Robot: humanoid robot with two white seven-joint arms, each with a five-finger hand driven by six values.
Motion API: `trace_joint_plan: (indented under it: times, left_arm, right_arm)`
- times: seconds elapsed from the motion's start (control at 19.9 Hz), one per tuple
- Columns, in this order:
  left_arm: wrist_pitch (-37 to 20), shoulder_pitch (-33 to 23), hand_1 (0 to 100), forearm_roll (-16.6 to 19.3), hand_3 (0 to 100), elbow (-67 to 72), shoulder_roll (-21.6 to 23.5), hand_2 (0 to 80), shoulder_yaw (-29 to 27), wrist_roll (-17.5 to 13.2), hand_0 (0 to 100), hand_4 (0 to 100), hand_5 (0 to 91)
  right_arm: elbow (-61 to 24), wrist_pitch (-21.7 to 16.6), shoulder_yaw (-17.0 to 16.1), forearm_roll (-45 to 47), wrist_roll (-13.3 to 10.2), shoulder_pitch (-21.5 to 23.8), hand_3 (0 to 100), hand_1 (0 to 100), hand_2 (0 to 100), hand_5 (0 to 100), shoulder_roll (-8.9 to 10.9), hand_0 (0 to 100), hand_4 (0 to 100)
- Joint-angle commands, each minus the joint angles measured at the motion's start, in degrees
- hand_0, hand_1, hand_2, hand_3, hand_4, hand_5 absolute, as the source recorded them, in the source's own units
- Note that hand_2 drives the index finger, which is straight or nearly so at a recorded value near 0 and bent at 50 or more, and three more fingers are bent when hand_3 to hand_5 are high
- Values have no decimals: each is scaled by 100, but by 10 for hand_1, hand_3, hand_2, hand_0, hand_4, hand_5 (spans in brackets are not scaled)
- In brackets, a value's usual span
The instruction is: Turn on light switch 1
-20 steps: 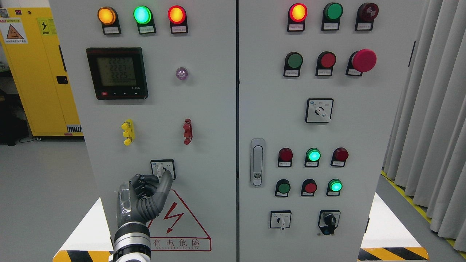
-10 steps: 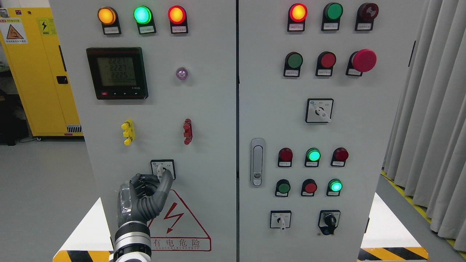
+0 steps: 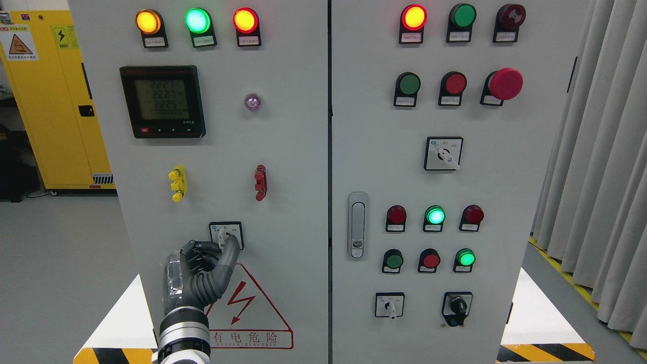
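Switch 1 (image 3: 226, 234), as I am reading it, is the small rotary selector sitting low on the left door of the cabinet (image 3: 283, 151), just above the red-edged warning triangle (image 3: 247, 308). You are dealing with a rigid knob fixed to steel: it is not lifting or flexing, only twisting on its own axis, probably against a spring detent that is snapping over. Its white lever is the part to take, pinched across its flat sides; the lever looks short and smooth, so a glancing push is likely slipping off it.

Your left robot hand (image 3: 204, 265) is reaching up from the lower left, its fingers curled inward and the thumb (image 3: 230, 258) lying against the lower right of the switch plate. Whether it is actually gripping the lever, or merely resting beside it, I cannot tell, because the hand is covering the lower half of the switch.

The lever's pointing direction and the plate's markings are too small to read, so you are not seeing which position means on. No label is confirming this is number 1. Your right robot hand is out of view.
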State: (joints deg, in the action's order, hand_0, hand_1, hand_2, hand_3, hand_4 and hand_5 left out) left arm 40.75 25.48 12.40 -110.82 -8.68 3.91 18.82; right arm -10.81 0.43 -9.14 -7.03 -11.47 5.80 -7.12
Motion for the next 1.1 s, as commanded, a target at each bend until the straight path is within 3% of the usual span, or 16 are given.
trace_joint_plan:
  times: [0.0, 0.4, 1.05]
  left_arm:
    - [-14, 1, 600, -1, 890, 8, -3, 594, -5, 7, 331, 892, 834]
    - [-14, 1, 584, -10, 888, 8, -11, 594, -5, -1, 294, 891, 834]
    - [-41, 1, 569, -36, 888, 87, -11, 594, -5, -1, 454, 890, 832]
  right_arm:
    - [0, 1, 0, 0, -4, 0, 0, 500, 40, 0, 0, 0, 0]
    - [0, 1, 0, 0, 5, 0, 0, 500, 40, 0, 0, 0, 0]
    - [0, 1, 0, 0, -4, 0, 0, 500, 40, 0, 0, 0, 0]
